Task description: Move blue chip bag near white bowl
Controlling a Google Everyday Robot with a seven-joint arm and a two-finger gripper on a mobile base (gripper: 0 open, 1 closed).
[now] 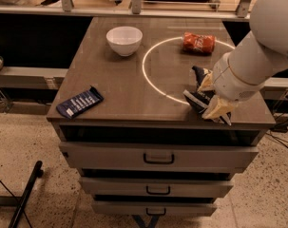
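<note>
The blue chip bag (196,99) lies crumpled at the front right of the table top, on the right side of a white circle line. My gripper (212,96) reaches in from the right, with one tan finger (205,82) behind the bag and the other finger (218,109) in front of it, both pressed against it. The bag rests on the table. The white bowl (124,40) stands at the back left of the table, far from the bag. My arm hides the bag's right part.
An orange-red can (198,42) lies at the back right inside the white circle (149,77). A flat dark blue packet with white stripes (80,101) lies at the front left corner. The table (120,87) has drawers below its front edge. A railing runs behind it.
</note>
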